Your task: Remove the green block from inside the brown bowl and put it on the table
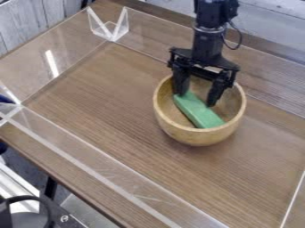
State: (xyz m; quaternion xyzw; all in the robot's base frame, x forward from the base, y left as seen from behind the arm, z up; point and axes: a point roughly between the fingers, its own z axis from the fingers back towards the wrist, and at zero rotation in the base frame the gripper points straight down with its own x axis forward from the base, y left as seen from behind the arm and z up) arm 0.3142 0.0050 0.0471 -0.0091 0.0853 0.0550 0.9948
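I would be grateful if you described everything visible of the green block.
The green block is a small, flat, bright-green rectangular bar with a plain, smooth-looking surface. It lies inside the brown bowl, slanting from upper left to lower right in the view. Its upper end sits by the open jaws; whether they touch it, I cannot tell.

Clear, thin-edged angular plastic piece with pointed corners (109, 24): one, at the far left, standing on the surface. Long, straight transparent acrylic edging strip (89, 160): one, running from the left side toward the near edge. White panel with dark parallel stripes (24, 20): one, far left corner, outside the edging. Black round-looped object (27, 212): one, near left corner, partly out of view; its exact kind cannot be told.
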